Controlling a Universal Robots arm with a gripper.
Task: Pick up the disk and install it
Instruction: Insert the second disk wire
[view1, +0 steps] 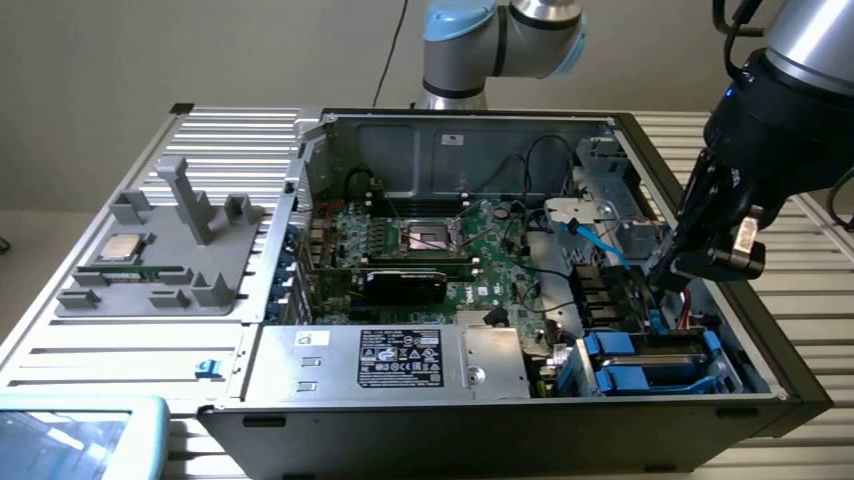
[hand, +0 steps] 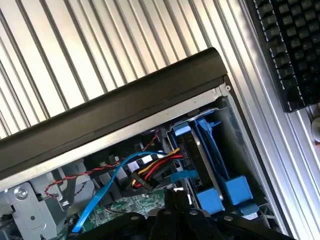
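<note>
The disk (hand: 202, 162) stands on edge in the blue drive bay (view1: 650, 362) at the front corner of the open computer case, on the exterior view's right. Blue rails and tabs frame it on both sides. My gripper (view1: 663, 277) hangs inside the case just behind that bay, above the cables. In the wrist view its black fingertips (hand: 173, 199) are pressed together with nothing between them, a short way from the disk's blue tab. Part of the disk is hidden by the bay's walls.
A blue data cable (hand: 107, 185) and a red, yellow and black power lead (hand: 155, 167) run close under the gripper. The silver power supply box (view1: 387, 358) fills the case's front left. A grey fixture (view1: 167, 255) holding a processor chip (view1: 123, 247) sits outside, on the exterior view's left. A keyboard (hand: 290, 45) lies beyond the case wall.
</note>
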